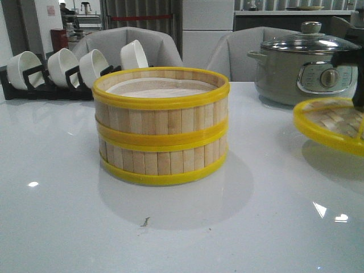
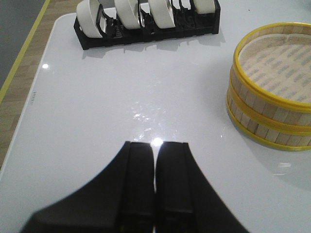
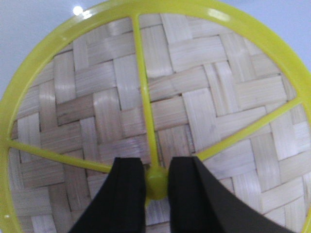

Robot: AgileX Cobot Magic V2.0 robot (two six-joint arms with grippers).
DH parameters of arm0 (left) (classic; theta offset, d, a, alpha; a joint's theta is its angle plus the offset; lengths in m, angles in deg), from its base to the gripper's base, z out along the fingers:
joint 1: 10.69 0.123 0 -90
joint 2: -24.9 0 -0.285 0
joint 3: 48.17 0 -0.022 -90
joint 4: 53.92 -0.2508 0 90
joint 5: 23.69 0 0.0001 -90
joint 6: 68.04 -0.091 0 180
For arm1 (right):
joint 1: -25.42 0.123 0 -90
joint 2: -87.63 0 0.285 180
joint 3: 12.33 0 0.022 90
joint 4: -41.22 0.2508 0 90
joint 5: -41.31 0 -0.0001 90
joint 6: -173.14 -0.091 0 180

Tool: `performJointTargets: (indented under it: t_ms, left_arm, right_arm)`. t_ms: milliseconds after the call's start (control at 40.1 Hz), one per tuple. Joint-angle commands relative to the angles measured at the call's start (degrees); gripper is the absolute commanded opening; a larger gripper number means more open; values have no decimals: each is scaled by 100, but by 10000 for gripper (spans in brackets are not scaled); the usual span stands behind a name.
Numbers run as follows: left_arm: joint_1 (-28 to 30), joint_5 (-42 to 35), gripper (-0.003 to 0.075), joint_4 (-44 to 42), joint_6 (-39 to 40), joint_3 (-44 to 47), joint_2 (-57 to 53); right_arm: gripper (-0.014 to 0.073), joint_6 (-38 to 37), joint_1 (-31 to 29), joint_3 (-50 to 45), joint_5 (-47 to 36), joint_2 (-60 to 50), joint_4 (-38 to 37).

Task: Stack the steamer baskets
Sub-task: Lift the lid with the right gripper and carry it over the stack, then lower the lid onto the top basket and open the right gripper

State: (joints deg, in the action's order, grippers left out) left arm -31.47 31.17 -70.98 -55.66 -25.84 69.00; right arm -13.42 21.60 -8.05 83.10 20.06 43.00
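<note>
The 2 baskets (image 1: 161, 126) sit stacked mid-table, one right on top of the other, rims lined up. Each is a shallow round ring of upright pale bamboo slats, banded top and bottom in glossy bright yellow, so where they meet you get a double yellow stripe. Inside the top one there's a flat pale liner, a bit dotted-looking from the left wrist cam.

The lid (image 1: 333, 126) is off to the right, well apart from the stack and tilted, hanging clear of the table with its shadow underneath. Up close it's a flat woven disc of wide bamboo strips in a basket-weave pattern, with a thick yellow rim and thin yellow spokes running to a little round hub. The right gripper (image 3: 156, 182) has its 2 black fingers (image 3: 127, 194) clamped on that hub, one either side.

The left gripper (image 2: 155, 187) is over bare table, left of the stack, holding nothing, its matte black fingers pressed together with just a hairline seam between them.

The table (image 1: 68, 227) is smooth, glossy white and picks up ceiling-light glints. Behind the stack on the left is a black rack (image 1: 34, 85) with 4 white bowls (image 1: 94, 65) standing on edge. Back right is a grey-green pot (image 1: 301, 68) with a glass lid and a round knob.
</note>
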Motion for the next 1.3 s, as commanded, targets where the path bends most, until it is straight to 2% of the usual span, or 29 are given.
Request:
performJointTargets:
  t_ms: [0, 150, 274, 499, 673, 848, 1272]
  left_arm:
    - [-38, -403, 92, -101, 63, -151, -6]
    - [-38, -403, 92, -101, 63, -151, -6]
    - [-38, -403, 92, -101, 63, -151, -6]
    - [-38, -403, 92, -101, 63, -151, -6]
    - [-38, -403, 92, -101, 63, -151, -6]
    - [-38, -403, 92, -101, 63, -151, -6]
    - [-38, -403, 92, -101, 63, -151, -6]
  right_arm:
    - [53, 16, 273, 659, 328, -559, -11]
    - [53, 21, 870, 1440, 1254, -654, -11]
    - [53, 79, 1481, 2080, 1640, -587, 37]
    - [53, 141, 2409, 2948, 1739, -107, 352]
    - [53, 370, 2978, 3979, 2040, 549, 547]
    - [53, 370, 3312, 4675, 2089, 1092, 552]
    - [53, 474, 3429, 4963, 1808, 1698, 552]
